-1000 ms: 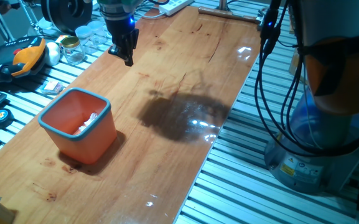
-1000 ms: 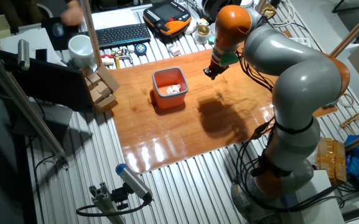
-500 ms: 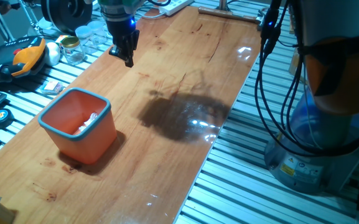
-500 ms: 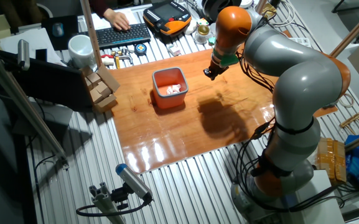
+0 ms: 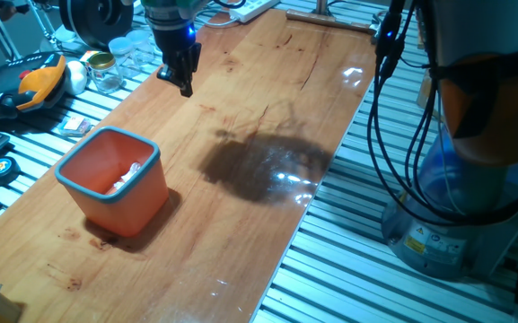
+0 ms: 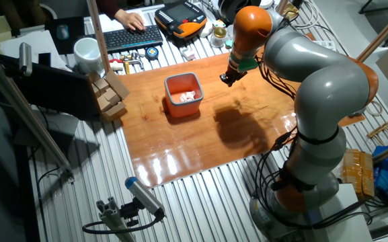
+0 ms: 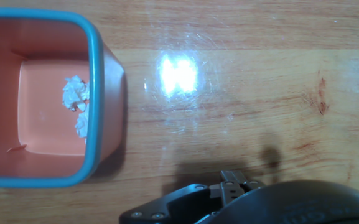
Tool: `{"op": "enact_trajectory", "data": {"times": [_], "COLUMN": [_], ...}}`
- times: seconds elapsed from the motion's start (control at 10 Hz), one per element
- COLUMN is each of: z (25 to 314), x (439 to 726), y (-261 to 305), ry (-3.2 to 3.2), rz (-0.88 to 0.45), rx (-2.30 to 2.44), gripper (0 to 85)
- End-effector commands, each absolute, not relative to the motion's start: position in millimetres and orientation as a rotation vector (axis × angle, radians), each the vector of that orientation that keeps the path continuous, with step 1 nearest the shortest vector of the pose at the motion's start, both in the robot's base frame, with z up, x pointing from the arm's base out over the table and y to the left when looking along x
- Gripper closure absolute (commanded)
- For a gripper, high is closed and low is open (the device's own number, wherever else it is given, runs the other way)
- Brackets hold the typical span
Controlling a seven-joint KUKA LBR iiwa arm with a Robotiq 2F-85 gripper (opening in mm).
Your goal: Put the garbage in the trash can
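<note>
On the near end of the wooden table, we see the trash can, an orange bin with a light blue rim, standing upright. Inside it, on the floor against one wall, lies the garbage, crumpled white scraps. Farther along, well apart from the bin, the gripper hangs above bare wood with its fingers drawn close together and nothing between them. Beyond the table's far edge we make out glass jars, a keyboard and a white mug.
</note>
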State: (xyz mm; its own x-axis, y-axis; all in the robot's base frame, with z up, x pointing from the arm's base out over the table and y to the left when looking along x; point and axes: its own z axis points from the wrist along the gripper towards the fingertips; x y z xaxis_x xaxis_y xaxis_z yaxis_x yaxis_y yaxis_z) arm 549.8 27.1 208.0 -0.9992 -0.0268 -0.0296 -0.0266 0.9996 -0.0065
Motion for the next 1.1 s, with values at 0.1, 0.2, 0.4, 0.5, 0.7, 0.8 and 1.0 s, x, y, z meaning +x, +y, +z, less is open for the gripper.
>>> {"op": "enact_trajectory", "data": {"times": [0.1, 0.2, 0.4, 0.5, 0.7, 0.8, 1.0], "z": [207.9, 208.1, 208.3, 208.1, 207.2, 207.4, 208.9], "x": [549.3, 549.0, 549.1, 549.2, 548.9, 549.6, 550.6], "y": [26.7, 26.5, 26.7, 26.7, 27.3, 27.0, 24.6], "ry": [3.115, 3.115, 3.113, 3.113, 3.113, 3.114, 3.120], "rz": [-0.010, -0.010, -0.012, -0.015, -0.012, -0.012, -0.005], "rx": [-0.042, -0.042, -0.037, -0.034, -0.025, -0.023, -0.025], "gripper": [85.0, 85.0, 85.0, 85.0, 85.0, 85.0, 85.0]}}
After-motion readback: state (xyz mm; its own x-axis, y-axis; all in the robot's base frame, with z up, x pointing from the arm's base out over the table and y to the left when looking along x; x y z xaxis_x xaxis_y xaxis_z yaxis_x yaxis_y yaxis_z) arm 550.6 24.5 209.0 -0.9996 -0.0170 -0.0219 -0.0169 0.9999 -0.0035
